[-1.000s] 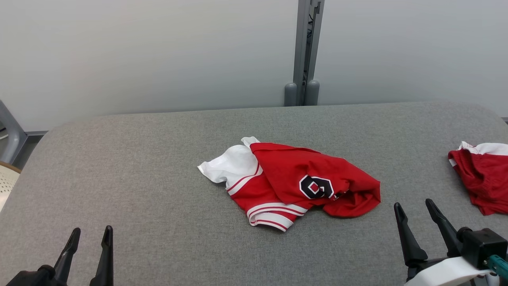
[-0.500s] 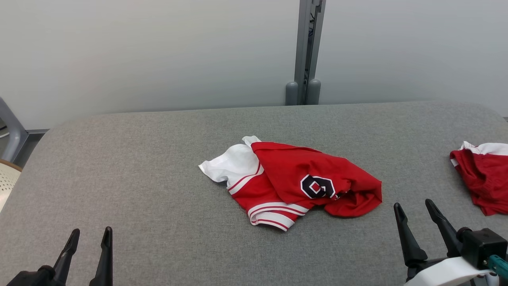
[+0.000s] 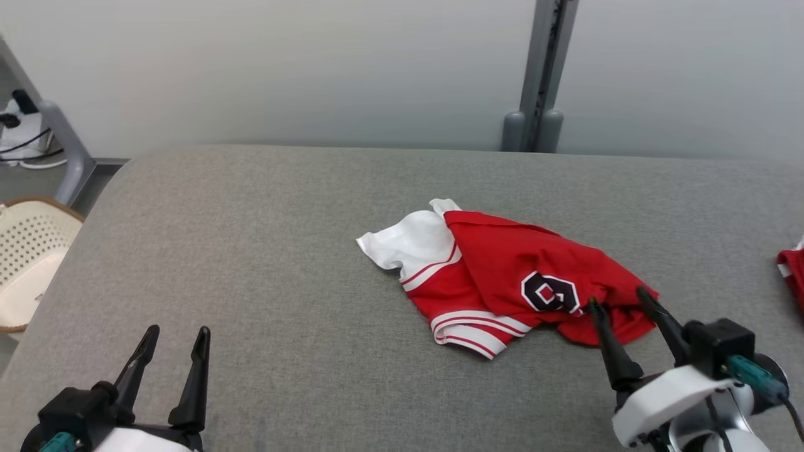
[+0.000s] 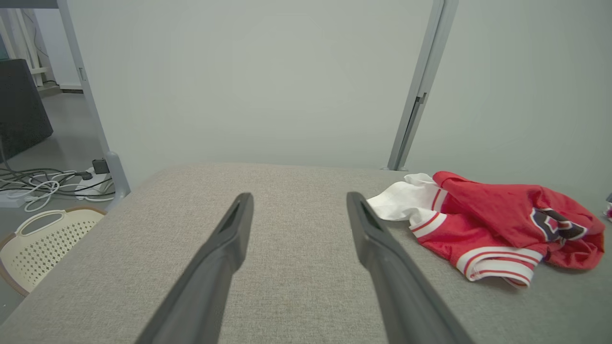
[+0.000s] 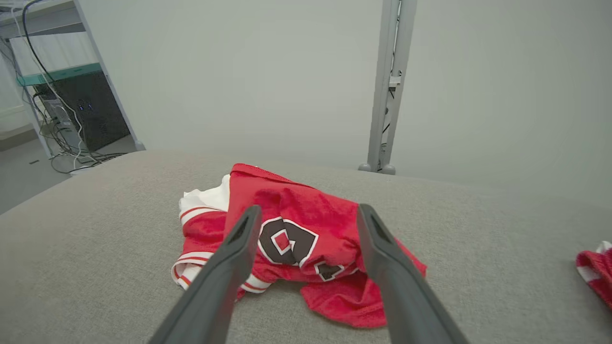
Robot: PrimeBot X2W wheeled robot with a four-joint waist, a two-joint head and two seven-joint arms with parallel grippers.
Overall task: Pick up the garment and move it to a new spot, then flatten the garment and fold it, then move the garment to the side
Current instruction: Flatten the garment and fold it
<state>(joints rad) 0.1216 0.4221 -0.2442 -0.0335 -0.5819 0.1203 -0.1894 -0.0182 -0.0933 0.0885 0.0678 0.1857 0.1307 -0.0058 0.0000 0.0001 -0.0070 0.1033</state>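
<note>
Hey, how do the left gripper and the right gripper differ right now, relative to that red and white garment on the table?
The right gripper has its fingertips at the garment's near right edge, while the left gripper sits over bare table, well apart from it. The right gripper points straight at the garment; the left gripper points past it, at bare table. Both are open and hold nothing.

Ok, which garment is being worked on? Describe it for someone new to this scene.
On the grey table, look near the middle. The crumpled red shirt there has a white part at its left end and a dark number outlined in white, unlike the red cloth cut off at the right edge.
</note>
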